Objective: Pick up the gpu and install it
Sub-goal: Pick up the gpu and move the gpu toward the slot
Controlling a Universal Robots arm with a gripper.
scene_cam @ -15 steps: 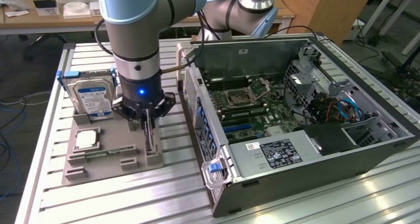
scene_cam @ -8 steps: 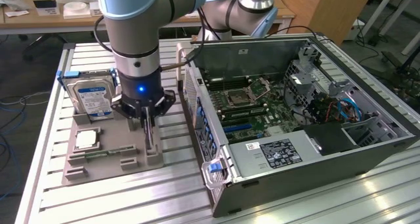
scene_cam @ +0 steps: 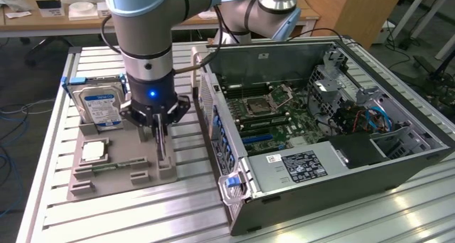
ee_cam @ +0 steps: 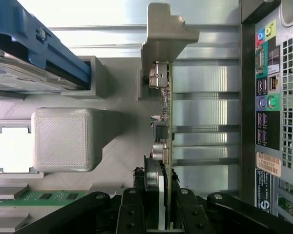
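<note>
Grey printed plastic, finely ribbed: tray [scene_cam: 114, 147] at 8 o'clock in the exterior view, on a slatted aluminium table [scene_cam: 142, 211]. Holds a silver drive [scene_cam: 99, 105] at its 11 o'clock corner, blue-and-white label too small to read; a square chip [scene_cam: 94, 151] at 9 o'clock; a green stick [scene_cam: 106, 167] at 7 o'clock.

Along the tray's 3 o'clock edge stands the gpu [scene_cam: 162, 150], thin, dark, on edge. Seen edge-on in the wrist view [ee_cam: 167, 122], studded with small parts, ending in a stepped grey metal bracket [ee_cam: 168, 34].

Gripper [scene_cam: 157, 130] hangs straight above it, black fingers [ee_cam: 154, 187] pressed to both faces, clamped on the card.

At 3 o'clock lies an open steel case [scene_cam: 398, 163], board bare. Carries a black label [scene_cam: 306, 167] with white print, unreadable. On its perforated rear, coloured ports and a pale orange sticker [ee_cam: 268, 163], text blurred.
</note>
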